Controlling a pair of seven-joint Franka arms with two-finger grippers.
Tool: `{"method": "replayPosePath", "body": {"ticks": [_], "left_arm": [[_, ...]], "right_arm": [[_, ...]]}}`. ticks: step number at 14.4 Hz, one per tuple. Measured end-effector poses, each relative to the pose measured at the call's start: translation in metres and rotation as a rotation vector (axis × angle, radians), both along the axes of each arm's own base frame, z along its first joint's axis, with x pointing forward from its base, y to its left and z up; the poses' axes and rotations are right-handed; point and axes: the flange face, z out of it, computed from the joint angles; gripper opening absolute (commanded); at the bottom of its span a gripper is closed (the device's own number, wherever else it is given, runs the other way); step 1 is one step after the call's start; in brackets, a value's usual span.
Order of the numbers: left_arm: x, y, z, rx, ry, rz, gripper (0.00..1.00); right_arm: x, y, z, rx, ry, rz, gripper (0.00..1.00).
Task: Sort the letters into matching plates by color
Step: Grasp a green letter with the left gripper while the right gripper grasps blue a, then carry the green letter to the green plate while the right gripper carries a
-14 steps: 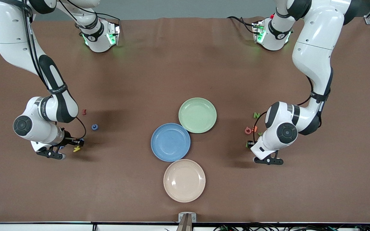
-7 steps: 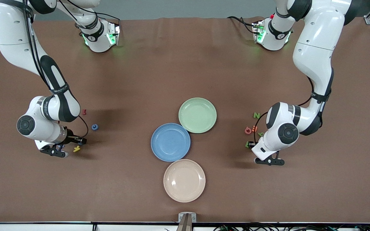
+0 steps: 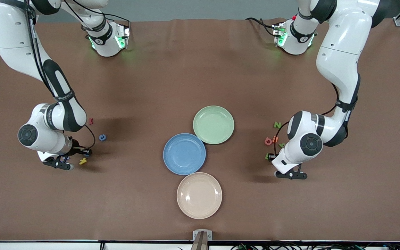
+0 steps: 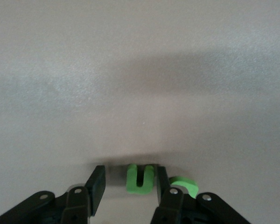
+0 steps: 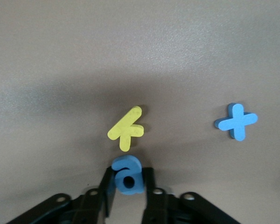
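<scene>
My right gripper [image 5: 127, 181] is shut on a blue letter "a" [image 5: 126, 168] low at the table; in the front view it [image 3: 66, 160] is at the right arm's end. A blue plus [image 5: 235, 121] lies nearby, and a round blue letter [image 3: 102, 137] lies farther from the camera. My left gripper [image 4: 130, 176] is open around a green U-shaped letter [image 4: 140, 178], which touches one finger; a second green piece [image 4: 184, 185] lies just outside that finger. In the front view it [image 3: 272, 159] is beside a green letter [image 3: 267, 156]. The blue plate [image 3: 184, 153] and the pale green plate [image 3: 213, 124] are mid-table.
A cream plate [image 3: 199, 195] lies nearest the camera. A yellow piece [image 3: 83, 161] lies by the right gripper and a red piece [image 3: 90, 121] lies farther back. By the left gripper are a green N [image 3: 277, 124], a red piece [image 3: 268, 141] and another green piece [image 3: 282, 145].
Both hands shifted slightly a second ago, the right one a little away from the camera. Over the last half second nothing has visibly moved.
</scene>
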Motion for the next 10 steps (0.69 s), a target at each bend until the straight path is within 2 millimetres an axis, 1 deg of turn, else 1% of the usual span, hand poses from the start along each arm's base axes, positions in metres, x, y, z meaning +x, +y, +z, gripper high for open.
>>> {"method": "replayPosePath", "body": {"ticks": [1,2,6,8,10], "left_arm": [[0.0,-0.0004,-0.002,-0.001,-0.002,0.0,0.5],[0.0004,-0.0008,-0.0022,-0.002,-0.004,-0.001,0.46],[0.0019,-0.0013,-0.0007,-0.004,-0.012,0.0,0.32],[0.0029,-0.0014,0.0004,-0.006,-0.016,0.001,0.21],[0.0043,-0.0014,0.002,-0.007,-0.021,0.017,0.17]], "right_arm": [[0.0,0.0001,0.0,0.0,0.0,0.0,0.13],[0.0,0.0001,0.0,0.0,0.0,0.0,0.11],[0.0001,0.0004,0.0,0.0,0.0,0.001,0.09],[0.0001,0.0009,0.0,0.0,0.0,0.001,0.09],[0.0001,0.0009,-0.0001,0.0,0.0,0.001,0.09]]}}
